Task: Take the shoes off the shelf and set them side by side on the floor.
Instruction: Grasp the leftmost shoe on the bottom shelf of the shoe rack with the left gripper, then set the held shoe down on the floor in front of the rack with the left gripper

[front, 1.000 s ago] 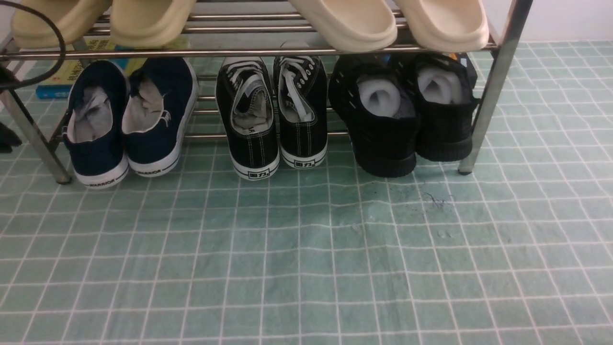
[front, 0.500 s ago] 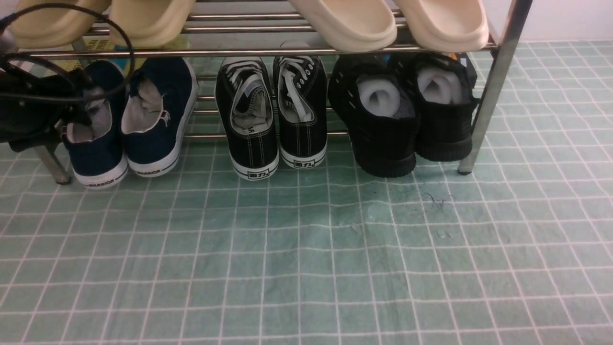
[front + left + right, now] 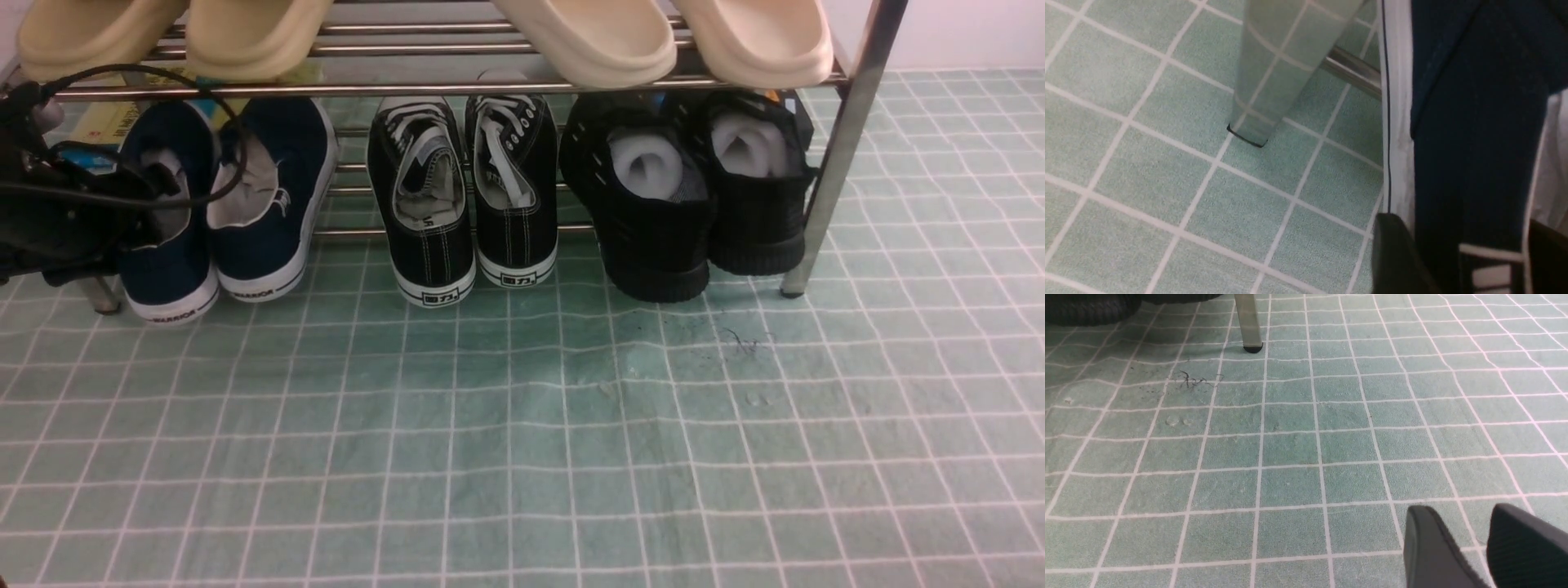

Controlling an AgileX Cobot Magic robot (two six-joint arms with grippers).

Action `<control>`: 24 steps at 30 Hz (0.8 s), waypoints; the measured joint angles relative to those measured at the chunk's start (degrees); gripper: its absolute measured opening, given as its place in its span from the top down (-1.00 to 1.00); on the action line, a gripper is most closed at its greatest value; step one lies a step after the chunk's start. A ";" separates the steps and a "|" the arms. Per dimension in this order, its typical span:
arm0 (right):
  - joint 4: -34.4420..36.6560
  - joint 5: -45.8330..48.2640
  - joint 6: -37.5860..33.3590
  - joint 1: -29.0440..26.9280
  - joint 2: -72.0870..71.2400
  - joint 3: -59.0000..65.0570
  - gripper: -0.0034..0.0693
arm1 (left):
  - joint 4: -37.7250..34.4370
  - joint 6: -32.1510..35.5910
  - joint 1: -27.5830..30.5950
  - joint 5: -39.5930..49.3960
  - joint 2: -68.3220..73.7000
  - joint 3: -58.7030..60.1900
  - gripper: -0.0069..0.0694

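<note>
The navy slip-on shoes stand heels toward me at the left end of the shelf's [image 3: 424, 88] lower tier. The left shoe [image 3: 170, 265] has "WARRIOR" on its white sole, and the right shoe [image 3: 273, 229] leans beside it. My left gripper [image 3: 151, 192] reaches in from the left at the left shoe's [image 3: 1474, 122] collar. In the left wrist view the gripper [image 3: 1461, 249] is open, with one finger outside the white sole and the other inside the shoe, astride its side wall. My right gripper [image 3: 1461, 514] hovers open and empty over the floor [image 3: 1290, 449].
Black lace-up sneakers [image 3: 461, 196] and all-black knit shoes [image 3: 686, 188] fill the lower tier's middle and right. Beige slippers [image 3: 588, 37] sit on the top tier. Slanted steel legs [image 3: 833, 163] meet the green grid floor [image 3: 522, 425]. A book [image 3: 102, 122] lies behind the left arm's cable.
My left arm came in from the left edge and settled over the left navy shoe's collar. That shoe has shifted slightly to the right.
</note>
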 joint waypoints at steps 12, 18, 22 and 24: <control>0.00 0.00 0.00 0.00 0.00 0.00 0.25 | 3.34 -1.00 0.18 6.89 -3.82 0.00 0.71; 0.00 0.00 0.00 0.00 0.00 0.00 0.25 | 10.66 -4.80 0.18 18.07 -13.04 0.00 0.72; 0.00 0.00 0.00 0.00 0.00 0.00 0.25 | 16.96 -7.06 0.13 26.77 -17.51 0.00 0.72; 0.00 0.00 0.00 0.00 0.00 0.00 0.25 | 19.69 -8.19 0.13 30.11 -19.13 0.00 0.72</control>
